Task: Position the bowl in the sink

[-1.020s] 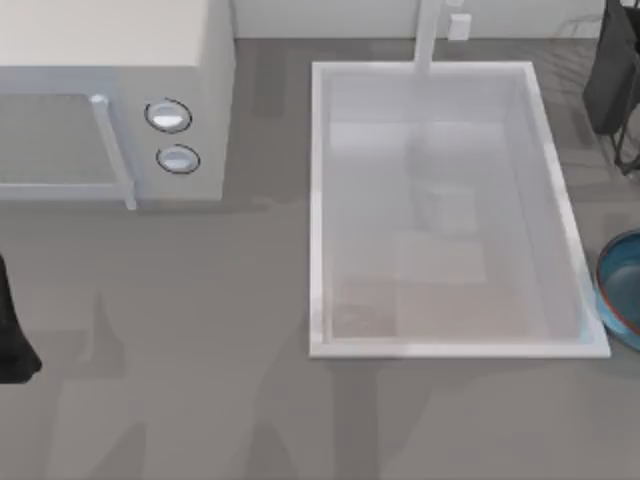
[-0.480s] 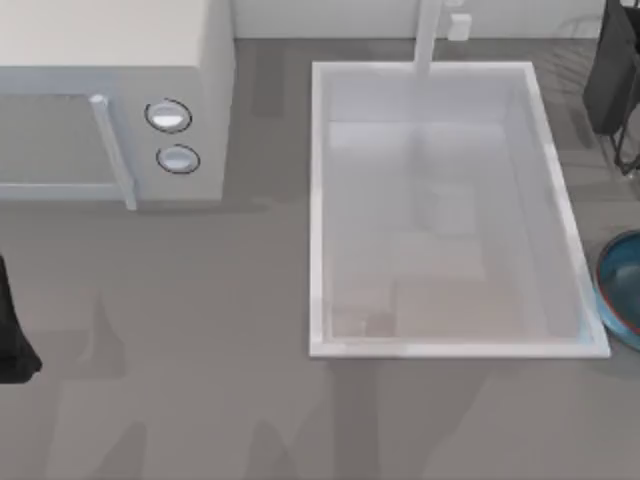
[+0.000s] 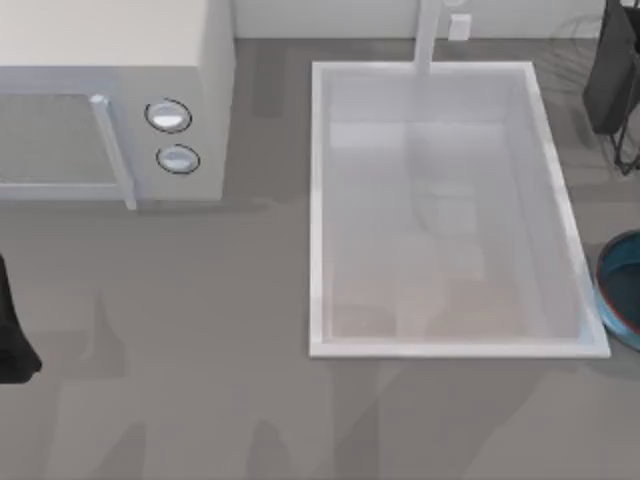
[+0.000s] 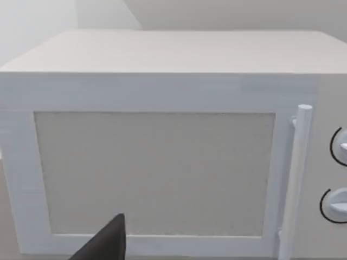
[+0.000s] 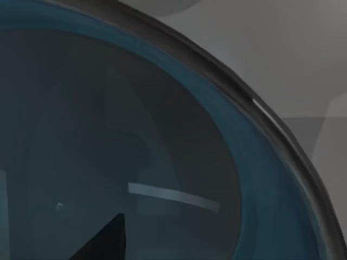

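Observation:
The teal-blue bowl [image 3: 622, 290] sits on the table at the far right edge of the top view, just right of the sink's near corner and partly cut off. The sink [image 3: 450, 348] is a large white basin in the middle right, with its faucet [image 3: 428, 35] at the far short end. A dark object stands at the upper right. The right wrist view looks closely down into the bowl's dark blue inside [image 5: 162, 162], with a dark part of my right gripper [image 5: 105, 241] at the picture's edge. My left arm [image 3: 12, 335] stays parked at the left edge.
A white microwave [image 3: 110, 60] with two round knobs [image 3: 168, 116] stands at the back left. The left wrist view faces its door [image 4: 157, 173] and handle [image 4: 297, 179]. Bare grey tabletop [image 3: 200, 400] lies in front of the microwave and the sink.
The shading on the sink's floor has shifted slightly. The bowl and my left arm hold the same places in the top view.

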{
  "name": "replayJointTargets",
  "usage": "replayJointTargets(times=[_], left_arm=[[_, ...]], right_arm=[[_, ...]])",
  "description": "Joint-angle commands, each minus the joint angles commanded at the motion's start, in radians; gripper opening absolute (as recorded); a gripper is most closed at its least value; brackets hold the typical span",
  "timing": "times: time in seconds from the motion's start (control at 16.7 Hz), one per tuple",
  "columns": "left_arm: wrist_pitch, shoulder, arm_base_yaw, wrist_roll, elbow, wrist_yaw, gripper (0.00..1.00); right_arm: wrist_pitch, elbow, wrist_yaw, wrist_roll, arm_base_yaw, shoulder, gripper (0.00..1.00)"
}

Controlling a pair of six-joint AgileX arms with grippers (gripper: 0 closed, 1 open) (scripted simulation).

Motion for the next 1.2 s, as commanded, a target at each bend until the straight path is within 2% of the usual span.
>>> replayJointTargets(times=[0.06, 0.84, 1.2], left_arm=[[0.0, 0.0, 0.0, 0.0, 0.0, 0.0, 1.0], [0.0, 0.0, 0.0, 0.0, 0.0, 0.0, 1.0], [0.0, 0.0, 0.0, 0.0, 0.0, 0.0, 1.0]], right_arm=[[0.0, 0.0, 0.0, 0.0, 0.0, 0.0, 1.0], [0.0, 0.0, 0.0, 0.0, 0.0, 0.0, 0.02], [0.0, 0.0, 0.0, 0.0, 0.0, 0.0, 0.0]])
